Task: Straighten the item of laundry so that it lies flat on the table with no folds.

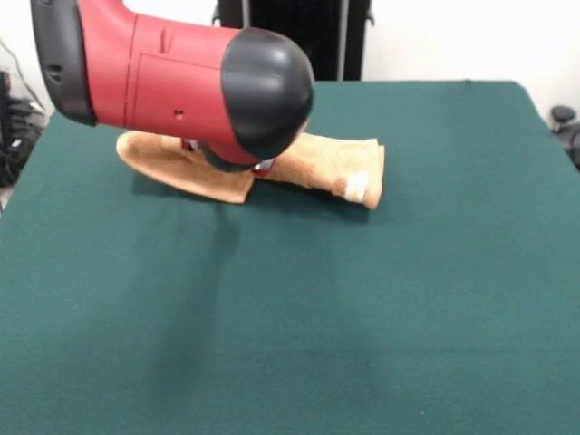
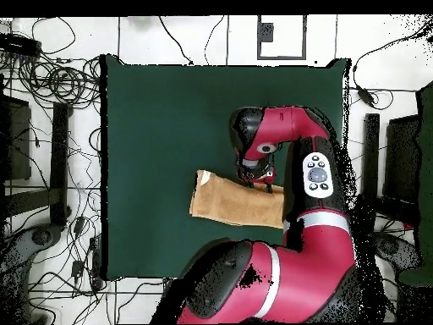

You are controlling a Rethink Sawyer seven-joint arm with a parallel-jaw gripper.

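The item of laundry [image 1: 331,163], an orange-tan towel, lies folded in a long strip on the far half of the green table [image 1: 362,317]. A white tag [image 1: 356,186] shows at its right end. The big red and black arm link [image 1: 181,77] covers the towel's middle in the front view. From overhead, the towel [image 2: 228,203] lies as a narrow rectangle, and my gripper [image 2: 258,175] sits low at its far long edge, near the right end. The gripper holds no cloth.
The arm's elbow and body [image 2: 313,245] hang over the table's near right corner in the overhead view. Cables [image 2: 59,85] and dark equipment lie on the floor around the table. A black stand [image 1: 294,36] rises behind the far edge.
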